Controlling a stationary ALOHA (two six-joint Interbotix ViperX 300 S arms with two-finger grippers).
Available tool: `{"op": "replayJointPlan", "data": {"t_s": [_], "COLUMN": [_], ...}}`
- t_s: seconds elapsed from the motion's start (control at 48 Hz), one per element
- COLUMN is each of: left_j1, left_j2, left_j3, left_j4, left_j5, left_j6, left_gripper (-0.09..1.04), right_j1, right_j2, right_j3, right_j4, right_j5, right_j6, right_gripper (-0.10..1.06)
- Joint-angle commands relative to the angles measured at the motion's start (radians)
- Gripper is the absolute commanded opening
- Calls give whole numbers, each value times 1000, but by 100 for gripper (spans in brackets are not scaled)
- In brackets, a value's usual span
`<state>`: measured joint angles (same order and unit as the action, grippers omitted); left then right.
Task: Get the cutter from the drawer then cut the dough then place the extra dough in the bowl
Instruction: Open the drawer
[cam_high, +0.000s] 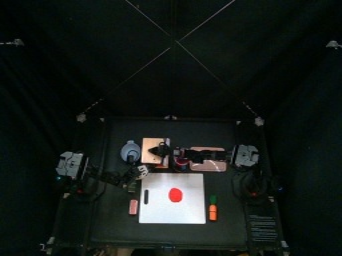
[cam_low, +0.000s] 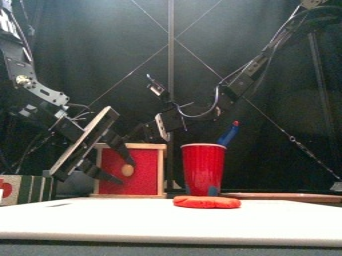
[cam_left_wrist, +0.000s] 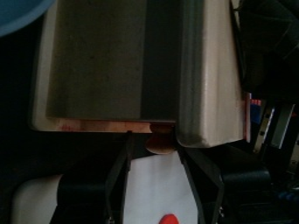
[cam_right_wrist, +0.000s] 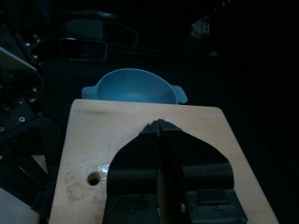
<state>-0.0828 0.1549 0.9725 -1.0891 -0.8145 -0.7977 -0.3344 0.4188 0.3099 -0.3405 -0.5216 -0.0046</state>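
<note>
The pale wooden box (cam_low: 130, 168) with its red drawer front stands behind the white cutting board (cam_low: 160, 222). My left gripper (cam_left_wrist: 156, 149) is at the drawer front, its jaws shut on the small drawer knob (cam_left_wrist: 159, 140); the drawer looks pushed in. My right gripper (cam_right_wrist: 163, 131) rests shut on the box top (cam_right_wrist: 105, 140). The blue-grey bowl (cam_right_wrist: 132, 87) sits just beyond the box. A flat red dough disc (cam_high: 174, 194) lies on the board (cam_high: 174, 180). The cutter is hidden.
A red cup (cam_low: 203, 168) holding a blue toy knife (cam_low: 230, 133) stands right of the box. Small toy foods lie beside the board, one to its left (cam_high: 134, 207) and one to its right (cam_high: 211, 210).
</note>
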Motion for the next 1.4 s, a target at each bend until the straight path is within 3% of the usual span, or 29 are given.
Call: {"op": "replayJointPlan", "data": {"t_s": [0.021,0.312,0.5,1.125,1.396], "left_j1": [29,63,63,38,21], "left_j2": [6,14,9,-9,-18], "left_j3": [-23,-35,-31,-34,-31], "left_j4": [17,72,71,103,106], "left_j5": [-2,-2,3,143,147], "left_j6": [0,3,28,138,149], "left_gripper": [78,75,65,51,49], "right_j1": [8,12,12,-5,-17], "right_j2": [-3,6,6,5,6], "right_j3": [-2,-3,-2,-5,-8], "right_j4": [3,3,3,5,5], "right_j5": [8,9,9,15,15], "right_j6": [-2,-2,-2,0,2], "right_gripper": [-5,-5,-5,-5,-5]}}
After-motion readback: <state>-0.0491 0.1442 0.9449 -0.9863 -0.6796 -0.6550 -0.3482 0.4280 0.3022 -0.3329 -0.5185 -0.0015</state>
